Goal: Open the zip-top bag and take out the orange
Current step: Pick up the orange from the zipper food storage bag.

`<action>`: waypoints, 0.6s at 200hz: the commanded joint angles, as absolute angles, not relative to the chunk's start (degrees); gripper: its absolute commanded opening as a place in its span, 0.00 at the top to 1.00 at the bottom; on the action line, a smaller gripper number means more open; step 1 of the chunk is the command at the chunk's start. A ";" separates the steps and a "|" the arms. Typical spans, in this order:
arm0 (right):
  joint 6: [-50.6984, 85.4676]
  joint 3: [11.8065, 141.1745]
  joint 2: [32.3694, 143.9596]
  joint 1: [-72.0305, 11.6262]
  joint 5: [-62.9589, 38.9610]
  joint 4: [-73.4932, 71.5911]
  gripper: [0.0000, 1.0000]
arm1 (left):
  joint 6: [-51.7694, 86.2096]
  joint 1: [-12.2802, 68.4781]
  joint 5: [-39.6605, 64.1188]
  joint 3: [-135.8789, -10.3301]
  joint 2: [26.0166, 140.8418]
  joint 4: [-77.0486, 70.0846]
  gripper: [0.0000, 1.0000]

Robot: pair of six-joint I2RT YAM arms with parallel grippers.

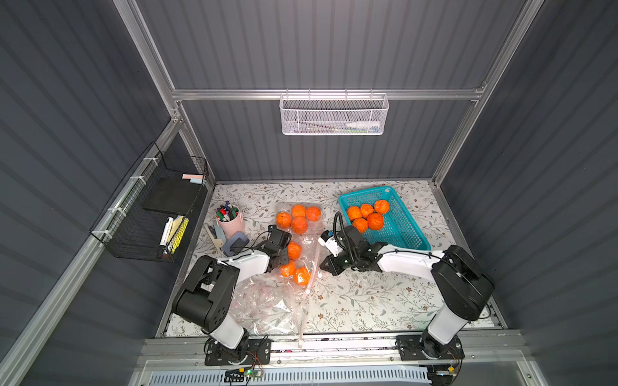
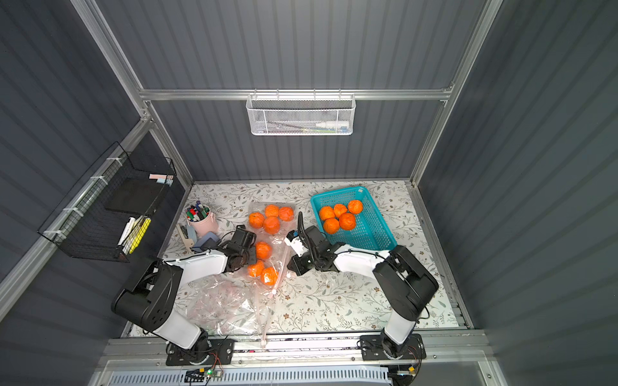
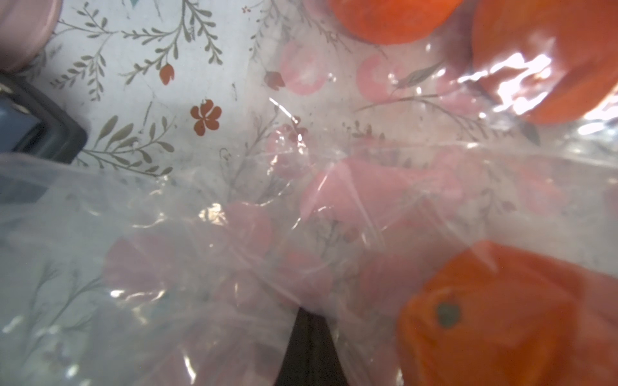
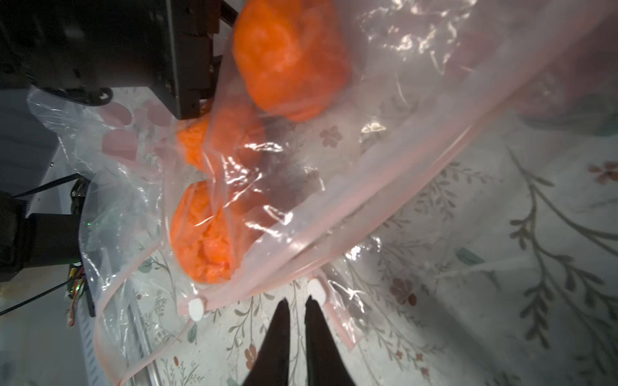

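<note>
We are pinching the bag (image 1: 307, 244) with our left gripper (image 1: 284, 259), fingers clamped together on its film. Three of the oranges (image 1: 294, 250) inside the bag are lying at that gripper's 3 o'clock. Our right gripper (image 4: 296, 302), at the bag's 3 o'clock, is hovering just beside the slider (image 4: 316, 290), fingers narrow with nothing between them.

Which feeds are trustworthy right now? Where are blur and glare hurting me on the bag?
Left wrist view: soft throughout, bag film almost on the lens, white glare over an orange. Right wrist view: sharper, zip strip readable, glare streaks on the film, left arm in shadow. Both top views: evenly lit, sharp.
</note>
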State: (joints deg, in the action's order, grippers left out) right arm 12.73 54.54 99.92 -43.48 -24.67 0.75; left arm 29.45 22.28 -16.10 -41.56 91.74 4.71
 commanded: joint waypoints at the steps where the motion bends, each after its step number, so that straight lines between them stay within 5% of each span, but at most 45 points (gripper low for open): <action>1: 10.06 57.77 103.39 -43.42 -24.58 -0.03 0.86 | 29.78 22.15 -13.86 -39.32 92.46 10.99 1.00; 51: 6.93 61.12 107.80 -43.88 -32.47 -3.50 0.77 | 29.79 22.15 -13.85 -39.29 92.55 11.07 1.00; 120: 5.74 63.46 110.38 -45.52 -41.18 -6.25 0.39 | 29.79 22.15 -13.75 -39.39 92.64 11.03 1.00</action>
State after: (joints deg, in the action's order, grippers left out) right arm 7.01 61.95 109.27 -44.51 -36.80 -4.58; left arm 29.45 22.28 -16.10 -41.56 91.74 4.71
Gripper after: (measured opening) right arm 0.560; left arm 0.047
